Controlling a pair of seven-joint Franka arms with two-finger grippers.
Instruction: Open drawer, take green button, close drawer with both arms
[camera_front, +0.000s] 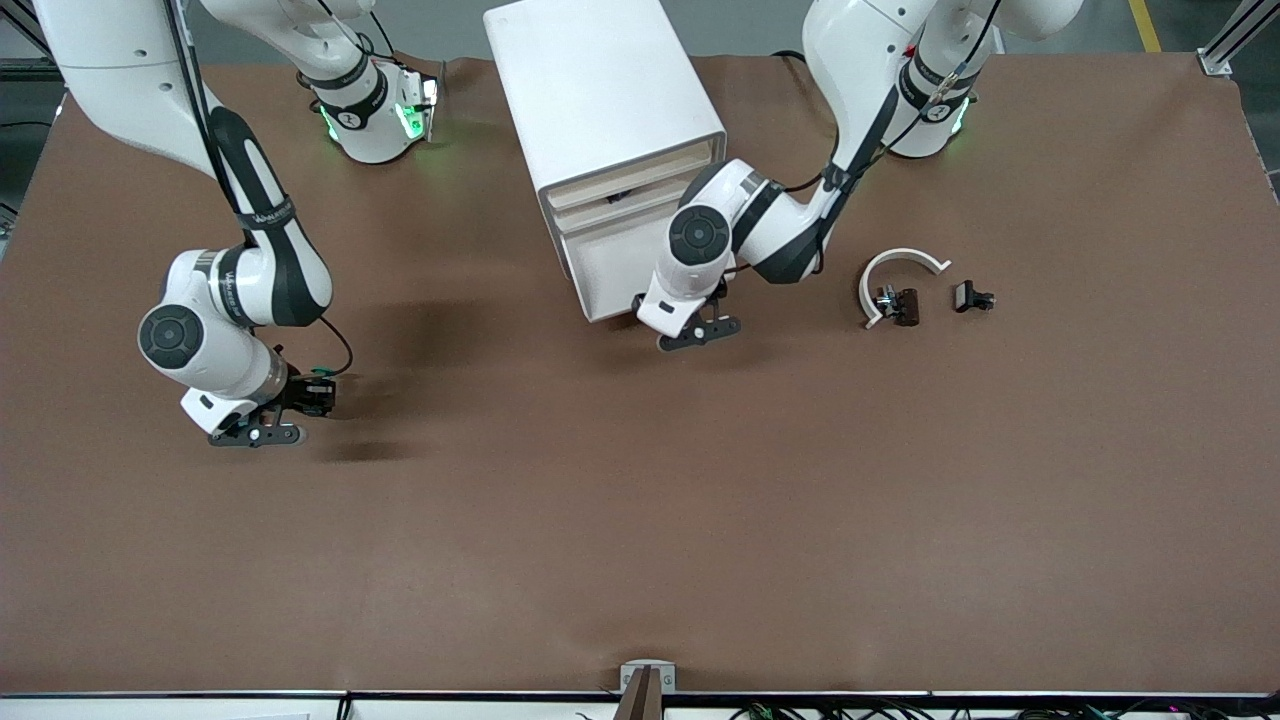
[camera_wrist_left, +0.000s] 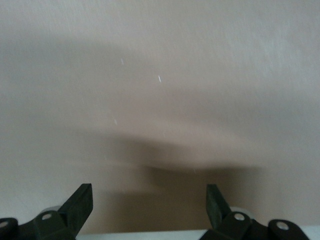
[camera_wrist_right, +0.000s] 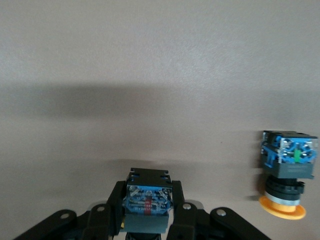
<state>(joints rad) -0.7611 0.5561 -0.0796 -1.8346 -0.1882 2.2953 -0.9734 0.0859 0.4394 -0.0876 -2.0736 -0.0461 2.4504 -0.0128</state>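
- Button (camera_wrist_right: 146, 207) was clamped in my right end effector (camera_front: 297, 400), above bare table (camera_front: 640, 520).
- Drawer (camera_front: 630, 195) looked slightly open; closing remained.
- Left end effector (camera_front: 700, 325) was spread wide before the cabinet (camera_front: 600, 90).

Right arm (camera_front: 262, 250) band: white lettering — too small to read;
Button (camera_wrist_right: 146, 201) body: red marking on blue — unreadable;
Elsewhere: no legible text, numbers or signs

White cabinet (camera_front: 600, 110), cream-beige drawer (camera_front: 640, 190) fronts, brown table (camera_front: 640, 520), black-blue button (camera_wrist_right: 146, 202).
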